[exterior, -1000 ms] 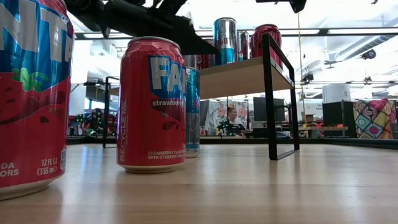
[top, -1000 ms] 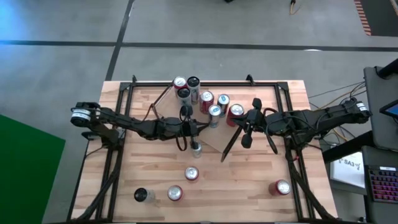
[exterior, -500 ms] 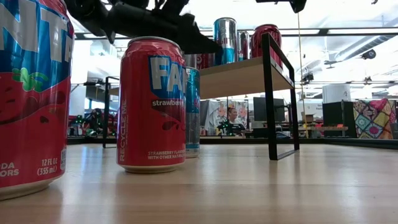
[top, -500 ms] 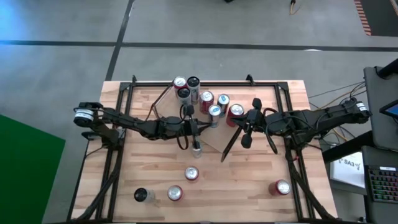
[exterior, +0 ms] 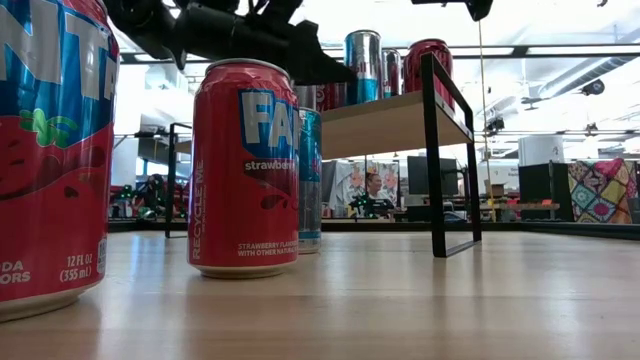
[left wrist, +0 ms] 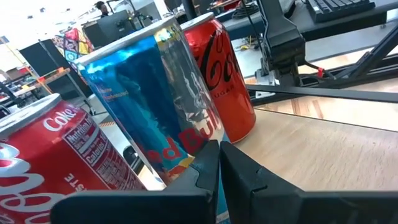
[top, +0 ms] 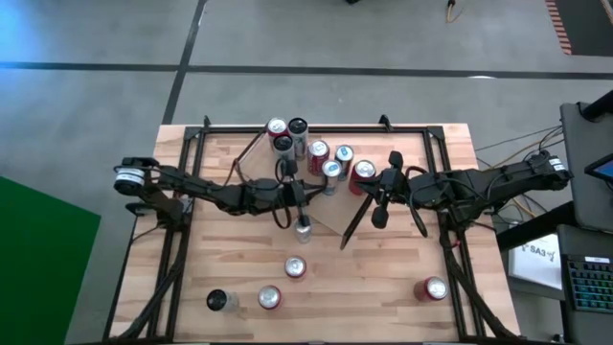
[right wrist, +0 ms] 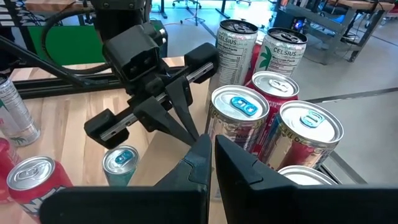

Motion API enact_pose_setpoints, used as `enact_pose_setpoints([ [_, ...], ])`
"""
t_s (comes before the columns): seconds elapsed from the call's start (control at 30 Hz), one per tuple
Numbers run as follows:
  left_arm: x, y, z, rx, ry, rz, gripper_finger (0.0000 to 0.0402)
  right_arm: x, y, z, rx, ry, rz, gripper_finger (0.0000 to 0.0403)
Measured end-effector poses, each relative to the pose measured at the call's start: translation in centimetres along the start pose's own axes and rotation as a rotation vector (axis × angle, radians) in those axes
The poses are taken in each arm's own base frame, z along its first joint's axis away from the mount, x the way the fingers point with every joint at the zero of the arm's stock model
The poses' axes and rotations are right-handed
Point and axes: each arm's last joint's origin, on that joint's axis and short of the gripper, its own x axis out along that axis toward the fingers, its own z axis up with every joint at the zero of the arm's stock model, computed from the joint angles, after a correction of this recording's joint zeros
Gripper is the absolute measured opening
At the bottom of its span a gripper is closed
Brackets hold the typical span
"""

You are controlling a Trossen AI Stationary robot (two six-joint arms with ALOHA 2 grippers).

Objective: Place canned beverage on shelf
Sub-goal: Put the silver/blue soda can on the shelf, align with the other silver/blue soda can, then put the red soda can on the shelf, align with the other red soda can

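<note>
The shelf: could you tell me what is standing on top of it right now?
Several upright cans are clustered on the shelf, between and behind the two grippers. Its surface beneath the arms is hidden.

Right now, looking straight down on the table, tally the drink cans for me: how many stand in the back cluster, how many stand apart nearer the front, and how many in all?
Cans in the back cluster: 7
Cans standing apart nearer the front: 5
Total: 12
</note>
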Motion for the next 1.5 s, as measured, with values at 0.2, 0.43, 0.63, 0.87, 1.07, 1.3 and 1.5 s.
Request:
enact_pose_setpoints([
  [0.2, 0.2, -0.2, -0.4, -0.011, 0.011, -0.003, 0.0000, 0.0, 0.0, 0.0, 0.010, 0.000, 0.000, 0.0012],
  [0.43, -0.1, 0.0, -0.1, -0.008, 0.027, 0.042, 0.0000, 0.0, 0.0, 0.0, 0.015, 0.000, 0.001, 0.0012],
  [0.63, -1.0, -0.4, 0.9, -0.001, 0.014, 0.021, 0.0000, 0.0, 0.0, 0.0, 0.036, 0.000, 0.001, 0.0012],
  [0.87, -2.5, -1.8, 2.6, 0.010, -0.044, -0.035, 0.0000, 0.0, 0.0, 0.1, 0.083, -0.006, 0.002, 0.0012],
  [1.07, -5.3, -2.6, 5.4, 0.055, -0.128, -0.093, 0.0000, -0.1, 0.3, 0.3, 0.130, -0.035, 0.018, 0.0012],
  [1.3, -9.8, -1.1, 7.8, 0.046, -0.174, -0.142, 0.0000, -0.8, 1.3, 1.1, 0.149, -0.087, 0.077, 0.0012],
  [1.5, -13.6, 1.0, 7.9, -0.018, -0.253, -0.138, 0.0000, -1.3, 2.0, 1.4, 0.197, -0.111, 0.123, 0.0012],
])
